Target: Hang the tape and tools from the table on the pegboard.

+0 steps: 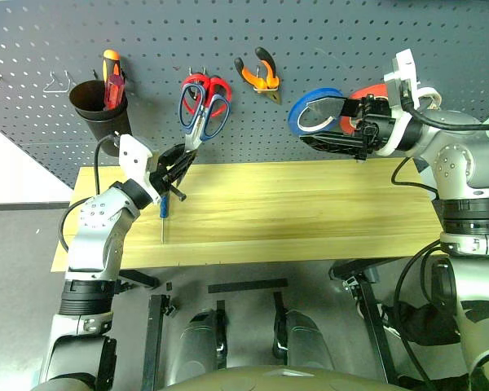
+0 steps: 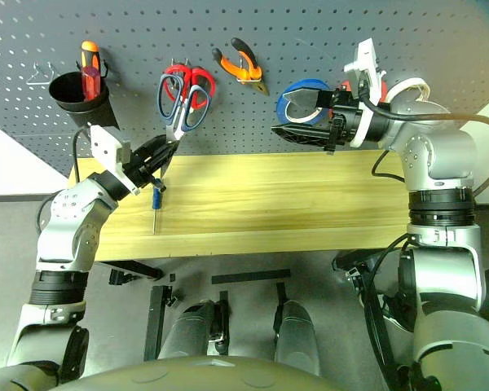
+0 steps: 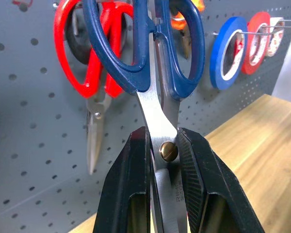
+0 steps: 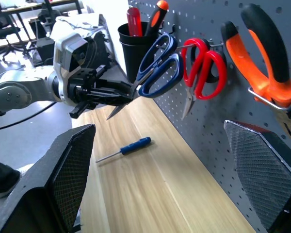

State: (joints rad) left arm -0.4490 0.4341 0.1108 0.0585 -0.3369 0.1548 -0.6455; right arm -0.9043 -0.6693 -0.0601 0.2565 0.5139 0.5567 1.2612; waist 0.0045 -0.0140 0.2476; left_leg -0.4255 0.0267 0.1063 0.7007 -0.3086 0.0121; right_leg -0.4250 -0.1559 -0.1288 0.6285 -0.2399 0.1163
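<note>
No brand or lettering readable on any tool, only faint, illegible stamping on the steel blade in the left wrist view. Pale wooden tabletop [image 1: 310, 212], long straight grain, smooth and matte, pushed up against the pegboard [image 1: 326, 32], a dark grey panel of evenly spaced small holes with thin wire hooks. Grey floor below, a white wall patch off to the left.

Left pincer [image 1: 175, 163] clamped tight on the blue scissors [image 1: 204, 114], flat black fingers [image 3: 131, 189] pinching the steel blades right at the brass pivot screw, glossy blue loops up against the pegboard and overlapping the red-handled scissors [image 3: 94, 58] hanging there. Right pincer [image 1: 336, 124] spread wide, ribbed black pads [image 4: 72, 170] well apart, nothing between them, held level just in front of the blue tape [image 1: 314, 110], which hangs on a hook beside the red roll [image 3: 256, 41].

Orange-and-black pliers [image 1: 261, 77] on a hook, jaws down. Blue-handled screwdriver [image 1: 163, 213] lying flat on the tabletop, thin metal shaft pointing away from the board. Black cup [image 1: 98, 102] mounted at the left of the pegboard, red and orange screwdriver handles poking out.
</note>
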